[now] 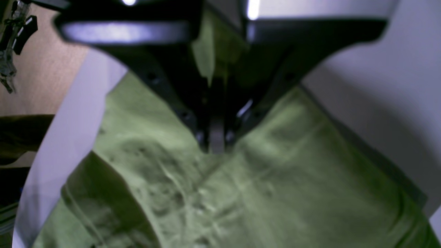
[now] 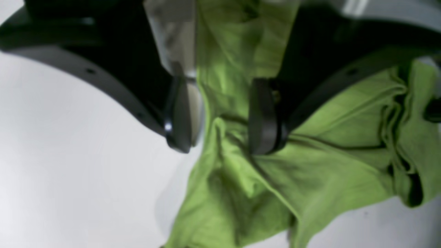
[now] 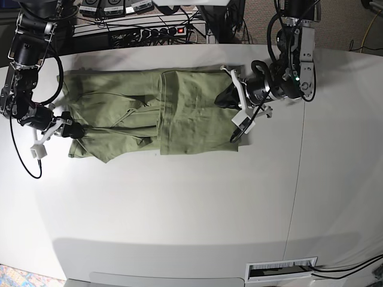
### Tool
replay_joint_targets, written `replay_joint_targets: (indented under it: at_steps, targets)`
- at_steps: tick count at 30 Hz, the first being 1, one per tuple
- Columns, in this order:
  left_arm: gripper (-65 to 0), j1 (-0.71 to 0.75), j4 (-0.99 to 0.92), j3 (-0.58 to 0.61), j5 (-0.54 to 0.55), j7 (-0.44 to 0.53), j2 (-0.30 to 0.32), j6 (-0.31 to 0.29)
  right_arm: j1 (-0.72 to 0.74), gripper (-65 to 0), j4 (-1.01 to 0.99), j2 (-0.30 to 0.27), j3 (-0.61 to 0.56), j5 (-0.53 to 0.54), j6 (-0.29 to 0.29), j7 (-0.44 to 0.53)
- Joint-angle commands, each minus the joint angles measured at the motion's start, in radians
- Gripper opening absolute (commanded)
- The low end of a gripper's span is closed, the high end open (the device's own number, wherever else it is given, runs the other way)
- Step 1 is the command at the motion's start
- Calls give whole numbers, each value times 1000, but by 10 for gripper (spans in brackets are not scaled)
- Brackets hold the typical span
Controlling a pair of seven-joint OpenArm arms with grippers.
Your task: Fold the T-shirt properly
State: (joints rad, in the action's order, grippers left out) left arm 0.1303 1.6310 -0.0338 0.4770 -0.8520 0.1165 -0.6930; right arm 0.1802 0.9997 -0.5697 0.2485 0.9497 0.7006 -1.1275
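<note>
Both arms are working the T-shirt: left gripper is pinching cloth for folding, right gripper is straddling fabric, jaws spread.

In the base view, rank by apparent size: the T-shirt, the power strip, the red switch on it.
1. T-shirt, spread across the table, by far the largest.
2. Power strip, along the far edge.
3. Red switch, a small dot.
</note>
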Motion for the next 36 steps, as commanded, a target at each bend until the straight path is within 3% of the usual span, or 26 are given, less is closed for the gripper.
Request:
replay_joint_targets:
  at_steps: [1,8,13,15,18,26,31,36]
  targets:
    - [-650,-11,16,-1,25,16,2,-5,9,-362,5,-3,1,-10,-2,-49]
    - [-650,-11,16,-1,24,15,3,-5,9,-362,4,71,1,3,-2,-89]
    - [-650,-11,16,-1,24,15,3,-5,9,-367,5,94,1,-1,-2,-134]
    - [-650,-11,16,-1,24,15,3,-5,11,-435,5,95,1,-1,-2,-190]
    - [-650,-11,16,-1,25,16,2,-5,21,-642,6,90,1,6,-2,-269]
    - [-650,-11,16,-1,43,23,-6,-5,28,-650,113,31,2,224,-2,-269]
    - [-650,-11,16,31,53,23,-31,-5,32,-650,280,29,2,255,-2,-269]
    - [-650,-11,16,96,-8,26,-87,-5,33,-650,388,30,1,257,-2,-269]
